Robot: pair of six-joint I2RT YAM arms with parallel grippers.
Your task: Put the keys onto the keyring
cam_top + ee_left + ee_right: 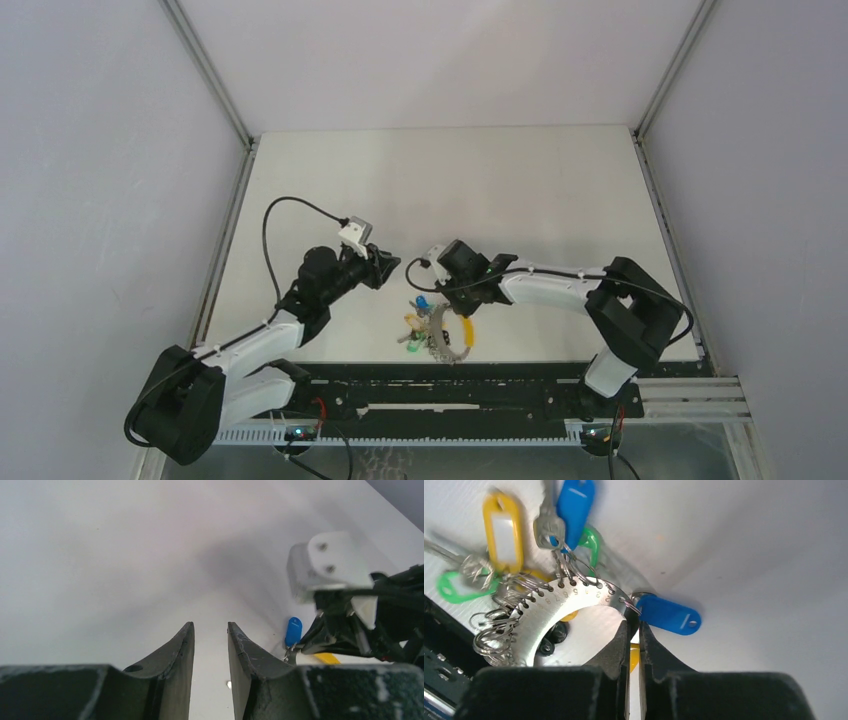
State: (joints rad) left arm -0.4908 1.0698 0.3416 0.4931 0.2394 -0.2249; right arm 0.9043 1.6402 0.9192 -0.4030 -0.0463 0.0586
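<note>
The keyring (569,600) is a silvery curved plate with numbered holes, carrying wire rings and blue (669,615), yellow (501,530) and green (454,587) tags. In the top view the bunch (435,325) lies near the table's front edge beside a yellow band (465,330). My right gripper (634,623) is shut on the plate's end, next to the blue tag. Small black pieces (555,631) show through the plate's arc; I cannot tell whether they are the keys. Left of the bunch, my left gripper (393,266) hangs open with nothing between its fingers (182,645).
In the left wrist view the right arm's white camera block (327,565) and dark cables sit close on the right, above a blue tag (293,631). A black rail (450,385) runs along the table's front edge just in front of the bunch. White walls enclose the table.
</note>
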